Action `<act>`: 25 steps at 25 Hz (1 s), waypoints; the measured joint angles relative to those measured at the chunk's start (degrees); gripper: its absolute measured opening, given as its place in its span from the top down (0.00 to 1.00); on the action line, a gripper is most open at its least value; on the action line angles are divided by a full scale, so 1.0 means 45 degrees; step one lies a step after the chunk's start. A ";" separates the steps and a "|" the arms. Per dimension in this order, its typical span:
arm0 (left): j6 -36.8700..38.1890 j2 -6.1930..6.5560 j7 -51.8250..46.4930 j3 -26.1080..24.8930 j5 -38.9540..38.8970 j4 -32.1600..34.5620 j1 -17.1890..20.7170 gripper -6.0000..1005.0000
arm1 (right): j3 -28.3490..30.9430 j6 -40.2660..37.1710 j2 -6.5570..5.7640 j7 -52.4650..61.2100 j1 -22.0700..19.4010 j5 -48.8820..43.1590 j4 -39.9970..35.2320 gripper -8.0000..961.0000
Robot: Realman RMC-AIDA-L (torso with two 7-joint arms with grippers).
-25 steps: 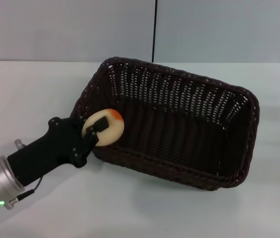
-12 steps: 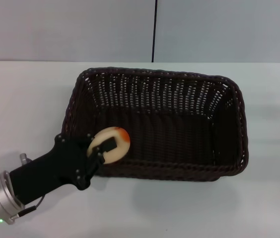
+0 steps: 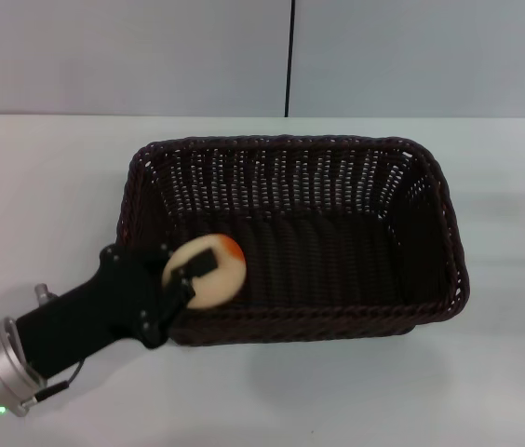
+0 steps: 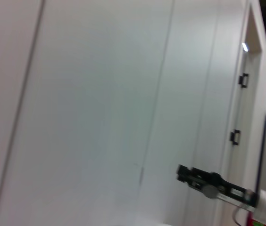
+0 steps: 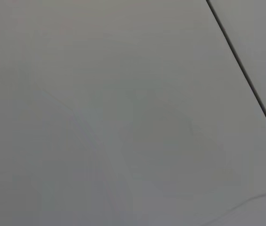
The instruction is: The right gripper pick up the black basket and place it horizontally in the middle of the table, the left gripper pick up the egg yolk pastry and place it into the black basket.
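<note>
The black basket (image 3: 337, 270) lies lengthwise across the middle of the white table (image 3: 48, 196). My left gripper (image 3: 197, 275) reaches in from the near left and is shut on the egg yolk pastry (image 3: 221, 279), a pale ball with an orange-red patch. It holds the pastry just over the basket's near-left rim. The right gripper is out of the head view. In the left wrist view a black gripper (image 4: 186, 173) on a silver arm shows far off, apart from the work.
A grey wall with a dark vertical seam (image 3: 290, 56) stands behind the table. White tabletop lies on all sides of the basket. The right wrist view shows only a plain grey surface with a dark line (image 5: 246, 75).
The basket has turned from a slanted pose to lie level across the table. My left gripper, still shut on the pastry, has shifted down and slightly right to the basket's near-left rim.
</note>
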 joint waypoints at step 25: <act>-0.0045 -0.0022 0.2855 -0.7728 -0.0872 -0.1301 0.2004 0.34 | 0.0760 -0.0121 -0.0001 0.0001 -0.0283 0.0120 0.0047 0.53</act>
